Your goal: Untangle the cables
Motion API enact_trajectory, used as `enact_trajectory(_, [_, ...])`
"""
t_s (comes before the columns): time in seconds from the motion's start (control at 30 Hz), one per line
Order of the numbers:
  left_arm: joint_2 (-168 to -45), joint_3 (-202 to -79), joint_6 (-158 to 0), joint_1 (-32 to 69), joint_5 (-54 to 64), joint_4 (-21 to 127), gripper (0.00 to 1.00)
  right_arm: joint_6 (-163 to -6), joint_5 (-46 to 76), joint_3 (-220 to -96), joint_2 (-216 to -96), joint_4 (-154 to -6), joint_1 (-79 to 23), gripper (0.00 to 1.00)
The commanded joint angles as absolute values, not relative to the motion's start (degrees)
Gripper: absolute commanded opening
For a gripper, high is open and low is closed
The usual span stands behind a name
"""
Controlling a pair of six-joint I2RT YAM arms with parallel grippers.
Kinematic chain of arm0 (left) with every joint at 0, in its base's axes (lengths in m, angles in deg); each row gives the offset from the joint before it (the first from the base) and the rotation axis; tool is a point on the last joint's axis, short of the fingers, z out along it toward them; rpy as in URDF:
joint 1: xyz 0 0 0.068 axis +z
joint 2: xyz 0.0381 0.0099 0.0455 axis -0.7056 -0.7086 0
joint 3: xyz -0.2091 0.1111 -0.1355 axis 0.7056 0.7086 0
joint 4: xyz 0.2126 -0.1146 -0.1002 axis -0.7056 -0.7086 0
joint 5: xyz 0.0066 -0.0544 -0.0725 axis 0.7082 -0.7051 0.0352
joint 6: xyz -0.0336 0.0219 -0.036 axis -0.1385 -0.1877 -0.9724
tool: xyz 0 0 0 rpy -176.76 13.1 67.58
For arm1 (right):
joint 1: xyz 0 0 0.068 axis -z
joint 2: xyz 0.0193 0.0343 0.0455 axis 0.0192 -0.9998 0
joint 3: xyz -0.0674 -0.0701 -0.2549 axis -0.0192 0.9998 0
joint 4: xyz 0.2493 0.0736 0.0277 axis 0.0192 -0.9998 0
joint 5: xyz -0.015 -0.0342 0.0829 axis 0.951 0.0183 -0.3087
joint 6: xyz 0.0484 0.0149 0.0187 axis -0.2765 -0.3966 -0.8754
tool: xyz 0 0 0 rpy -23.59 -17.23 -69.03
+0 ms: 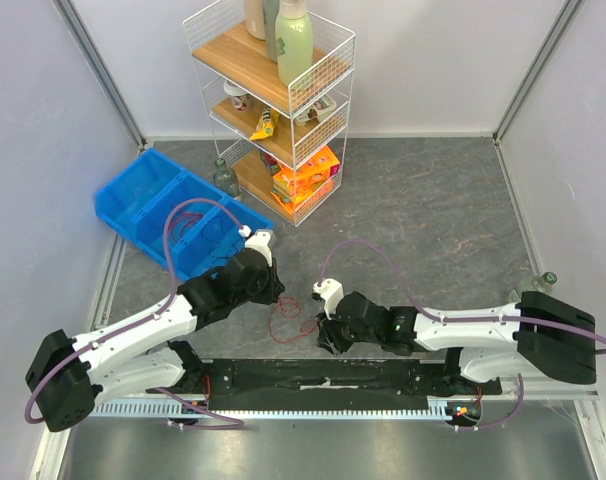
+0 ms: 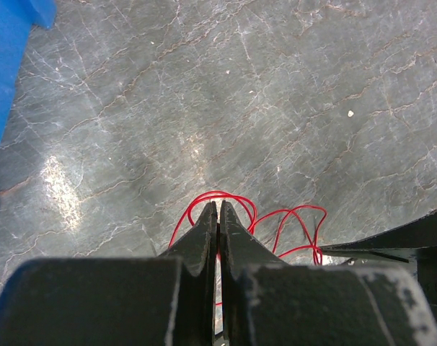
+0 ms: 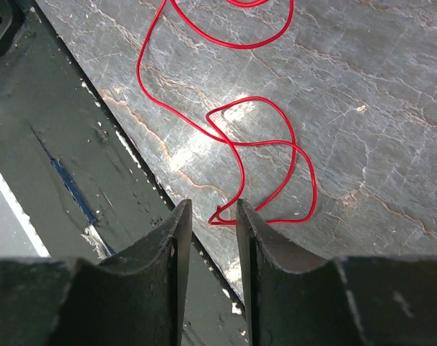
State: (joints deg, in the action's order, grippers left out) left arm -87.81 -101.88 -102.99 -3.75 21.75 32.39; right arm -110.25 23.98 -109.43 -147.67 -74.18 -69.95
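The cables show as one thin red wire (image 1: 286,322) lying in loose loops on the grey table between my two grippers; I see no black wire plainly. My left gripper (image 1: 278,295) is at the wire's left. In the left wrist view its jaws (image 2: 218,205) are pressed together with red wire showing in the slit, and red loops (image 2: 290,210) spread beyond the tips. My right gripper (image 1: 323,340) is low over the table at the wire's right. In the right wrist view it (image 3: 213,205) is open, with a bent end of the red wire (image 3: 262,143) lying between its fingertips.
A blue bin (image 1: 153,205) stands at the back left and a white wire shelf (image 1: 283,110) with bottles and packets at the back. A black strip (image 1: 323,375) runs along the table's near edge, close under the right gripper (image 3: 74,158).
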Motion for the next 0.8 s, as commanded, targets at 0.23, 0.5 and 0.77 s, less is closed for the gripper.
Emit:
enact_trajectory(0.23, [-83.63,-107.16,-101.34,-3.82,22.56,27.97,0.02,-110.32,26.45,-110.85,-151.3,-71.3,-70.27,0.29])
enact_trajectory(0.5, [-65.9,-119.99,-96.6,-3.9,35.38,18.73,0.02,-114.97,44.88,-110.86,-142.25,-85.09,-70.0,0.0])
enact_trajectory(0.77, [-49.62,-127.38,-92.73,-3.99,48.39,17.94,0.02,-125.07,61.77,-111.12,-134.08,-99.41,-66.23,0.0])
